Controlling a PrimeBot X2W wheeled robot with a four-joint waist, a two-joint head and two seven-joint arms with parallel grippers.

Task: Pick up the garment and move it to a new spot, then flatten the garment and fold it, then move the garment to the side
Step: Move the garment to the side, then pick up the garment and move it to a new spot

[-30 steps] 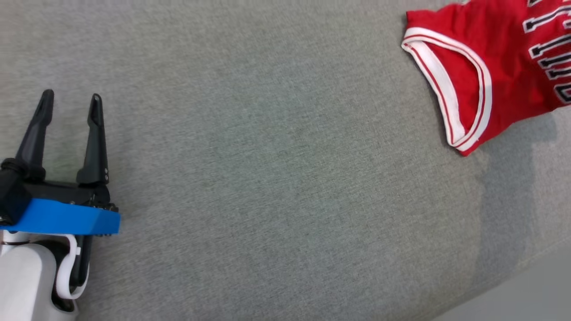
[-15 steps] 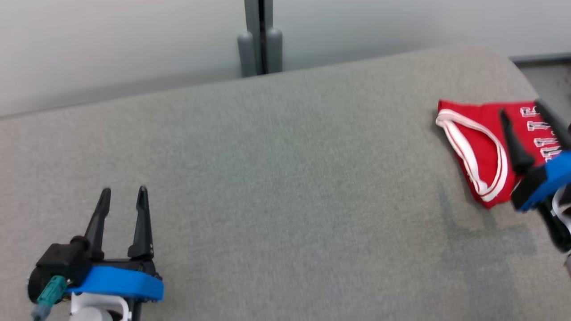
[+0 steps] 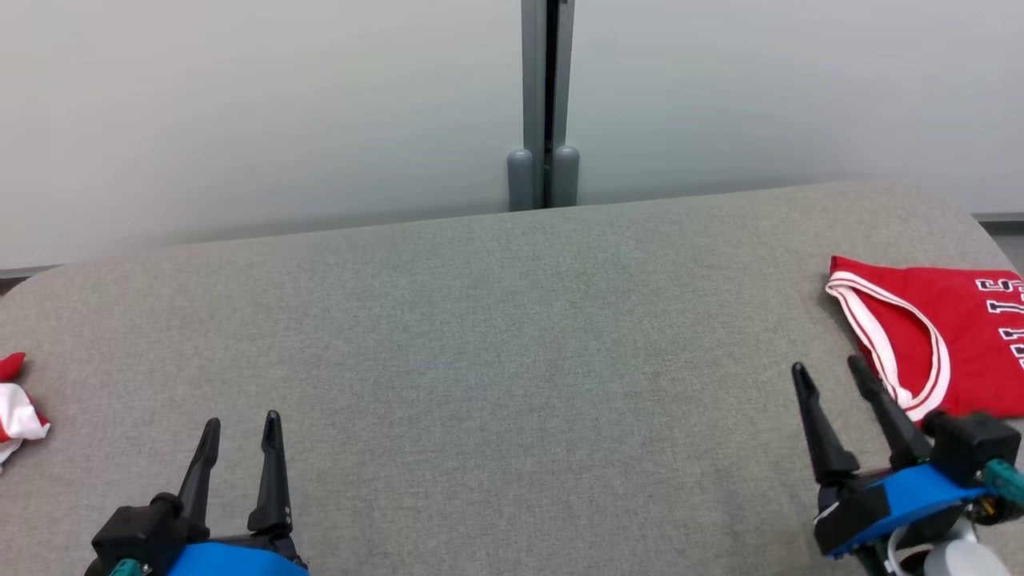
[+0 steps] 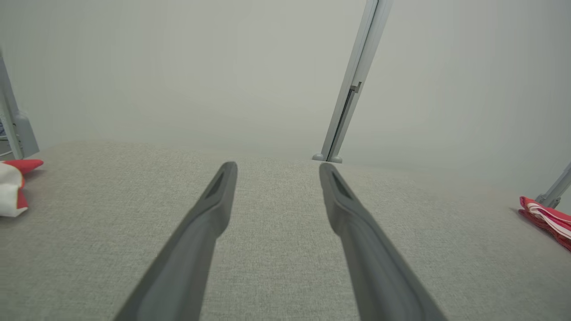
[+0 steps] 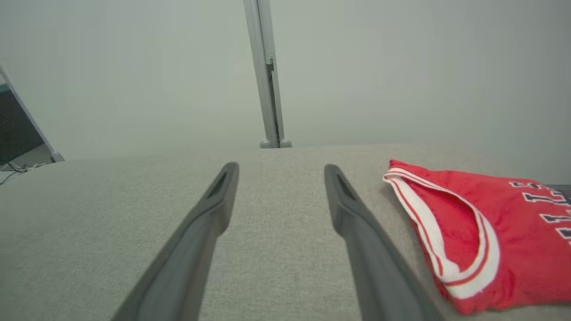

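The garment (image 3: 952, 336) is a folded red jersey with white trim and dark lettering, lying flat at the far right of the grey padded table (image 3: 512, 336). The right wrist view shows the garment (image 5: 490, 232) just right of my fingers. My right gripper (image 3: 832, 376) hovers open, just left of and in front of the garment, holding nothing. At the lower left my left gripper (image 3: 240, 428) is open and empty too, and its fingers (image 4: 209, 209) point across bare table.
A second red and white cloth (image 3: 16, 408) lies bunched at the table's left edge, also seen as a cloth (image 4: 13, 187) in the left wrist view. A pale wall with a grey vertical post (image 3: 544, 104) stands behind the table.
The head camera has swung up and level, bringing the wall and both grippers into view. My right gripper has opened wide and drawn back off the garment, which lies released.
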